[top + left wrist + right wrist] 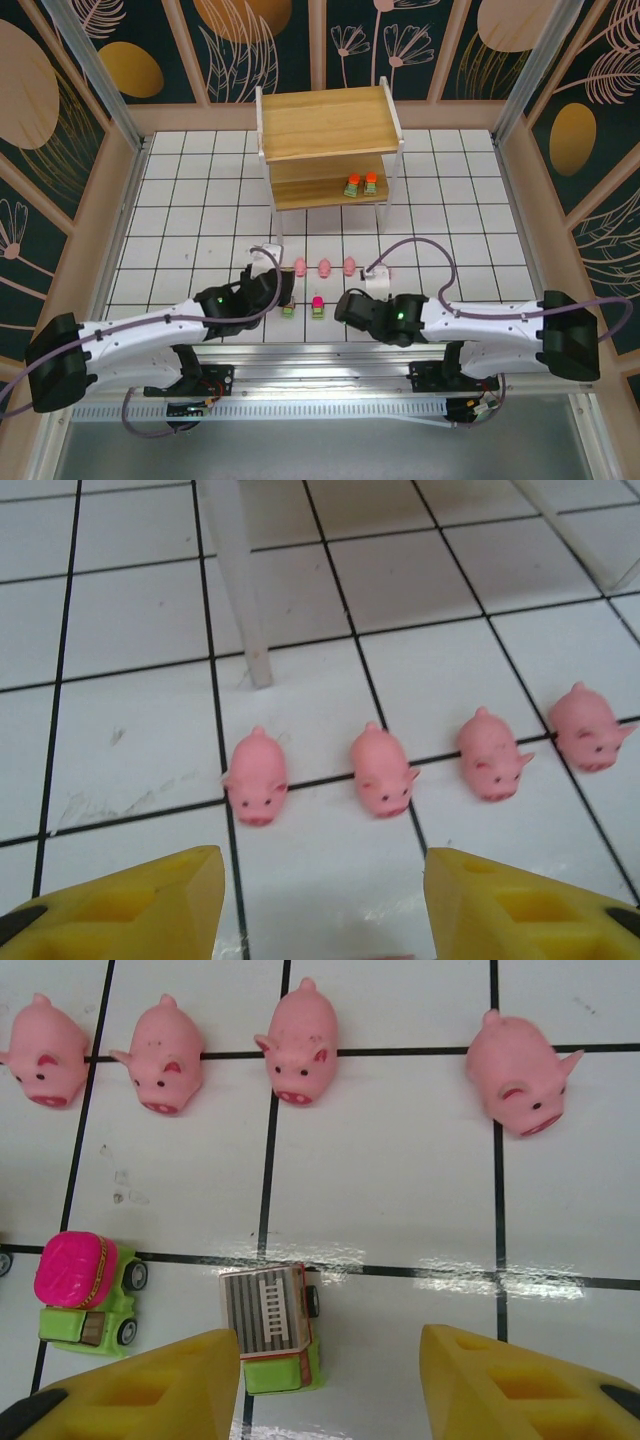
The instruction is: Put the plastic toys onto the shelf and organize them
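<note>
Shelf (pixel 325 120) stands at the far side of the table (pixel 190 210). It is rigid and is the target, not something to be gripped. Two orange-top trucks (pixel 361 185) are already seated on the lower board, at its right end.

Left gripper (pixel 320 915): jaws apart, nothing between them, aimed at the pig row.

Right gripper (pixel 330 1390): jaws apart. Grey-top truck (pixel 270 1325) lies close by one finger and is not clamped; whether they touch cannot be told.

Pink-top truck (pixel 85 1290) is on the table just beside the grey-top one.

Five pigs (pixel 258 777) are lined up on the table in front of the shelf.

Handling, as judged:
- Trucks: light, hard plastic, wheeled, so likely to roll. To be pinched across the body sides, above the wheels.
- Pigs: light, rounded, possibly slick. To be taken across the flanks at mid-body, not by snout or ears.
</note>
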Motion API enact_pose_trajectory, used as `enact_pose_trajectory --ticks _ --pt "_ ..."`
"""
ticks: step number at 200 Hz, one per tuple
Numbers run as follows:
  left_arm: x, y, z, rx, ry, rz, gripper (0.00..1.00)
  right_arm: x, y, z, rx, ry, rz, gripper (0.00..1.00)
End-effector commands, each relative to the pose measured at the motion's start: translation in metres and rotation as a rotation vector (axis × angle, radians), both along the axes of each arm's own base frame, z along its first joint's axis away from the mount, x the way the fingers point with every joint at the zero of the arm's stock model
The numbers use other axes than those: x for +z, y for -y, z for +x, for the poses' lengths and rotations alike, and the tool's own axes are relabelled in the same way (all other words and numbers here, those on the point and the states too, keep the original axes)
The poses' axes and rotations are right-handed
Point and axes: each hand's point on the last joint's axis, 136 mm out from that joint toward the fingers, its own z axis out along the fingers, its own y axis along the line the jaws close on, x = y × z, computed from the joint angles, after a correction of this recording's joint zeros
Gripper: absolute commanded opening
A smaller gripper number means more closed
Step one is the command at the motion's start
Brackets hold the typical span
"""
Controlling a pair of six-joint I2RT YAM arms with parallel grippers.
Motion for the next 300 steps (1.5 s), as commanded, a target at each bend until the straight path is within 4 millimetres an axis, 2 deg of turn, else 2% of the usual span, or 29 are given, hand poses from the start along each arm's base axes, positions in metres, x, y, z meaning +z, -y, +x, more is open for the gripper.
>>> enact_pose_trajectory --ticks 1,27,77,140,212,300 --pt "-0.005 -0.002 -0.006 -0.023 -0.006 -0.022 0.56 0.001 -0.013 0.001 -0.034 0.012 0.048 0.54" --pt "-0.013 -0.005 -0.01 -0.041 -0.014 -0.008 0.56 -0.008 -0.018 0.0 -0.023 -0.005 0.039 0.6" --pt "-0.025 -0.005 -0.013 -0.06 -0.028 -0.009 0.57 -0.023 -0.022 -0.001 -0.001 -0.022 0.005 0.61" --pt "-0.033 -0.007 -0.015 -0.075 -0.029 0.015 0.57 -0.037 -0.025 0.0 0.017 -0.031 -0.025 0.52" --pt "-0.039 -0.008 -0.016 -0.083 -0.035 0.032 0.57 -0.057 -0.019 -0.002 0.011 -0.053 -0.06 0.47" --pt "-0.043 -0.009 -0.016 -0.079 -0.038 0.03 0.58 -0.068 -0.015 -0.005 0.01 -0.066 -0.083 0.42"
